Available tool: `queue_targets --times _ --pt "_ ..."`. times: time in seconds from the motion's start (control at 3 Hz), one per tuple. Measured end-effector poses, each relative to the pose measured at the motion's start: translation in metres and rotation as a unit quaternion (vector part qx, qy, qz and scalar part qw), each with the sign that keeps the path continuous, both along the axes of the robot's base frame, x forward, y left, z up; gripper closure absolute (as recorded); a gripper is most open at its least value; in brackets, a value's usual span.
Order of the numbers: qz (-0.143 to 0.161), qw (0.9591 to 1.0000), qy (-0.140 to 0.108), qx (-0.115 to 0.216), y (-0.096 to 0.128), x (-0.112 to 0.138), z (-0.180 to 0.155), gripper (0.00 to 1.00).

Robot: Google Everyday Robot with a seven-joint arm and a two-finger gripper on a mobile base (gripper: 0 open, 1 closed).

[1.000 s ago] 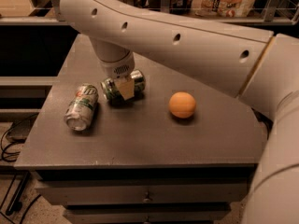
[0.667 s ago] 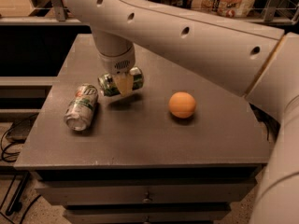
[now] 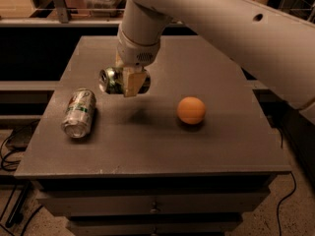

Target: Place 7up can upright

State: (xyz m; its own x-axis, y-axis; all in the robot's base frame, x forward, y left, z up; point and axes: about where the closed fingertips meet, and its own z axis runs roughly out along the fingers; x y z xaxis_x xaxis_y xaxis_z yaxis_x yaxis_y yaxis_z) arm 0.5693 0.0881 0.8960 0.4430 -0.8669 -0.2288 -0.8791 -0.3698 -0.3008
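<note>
reaching in from the upper right of the frame, the white arm (image 3: 236, 28) runs diagonally across the top and bends into a wrist that points straight down, left of centre. the gripper (image 3: 131, 85) hangs below it, its pale fingers clamped on the green can (image 3: 110, 80). the can lies horizontal in the grip, one silver end facing the lower left, clear of the grey table (image 3: 147, 151), with a soft shadow beneath it. a silver-white can (image 3: 78, 113) lies on its side at the left of the tabletop, apart from the gripper. an orange ball (image 3: 191, 110) rests right of centre.
</note>
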Motion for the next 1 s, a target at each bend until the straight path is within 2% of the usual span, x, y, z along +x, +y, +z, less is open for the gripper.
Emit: queue_targets --times 0.33,0.67,1.0 --pt "-0.002 0.9946 0.027 0.101 -0.007 0.000 0.010 1.00" --pt "-0.016 0.9794 0.056 0.193 -0.015 0.006 0.015 1.00" --pt "-0.037 0.9559 0.086 0.278 -0.023 0.016 0.013 1.00"
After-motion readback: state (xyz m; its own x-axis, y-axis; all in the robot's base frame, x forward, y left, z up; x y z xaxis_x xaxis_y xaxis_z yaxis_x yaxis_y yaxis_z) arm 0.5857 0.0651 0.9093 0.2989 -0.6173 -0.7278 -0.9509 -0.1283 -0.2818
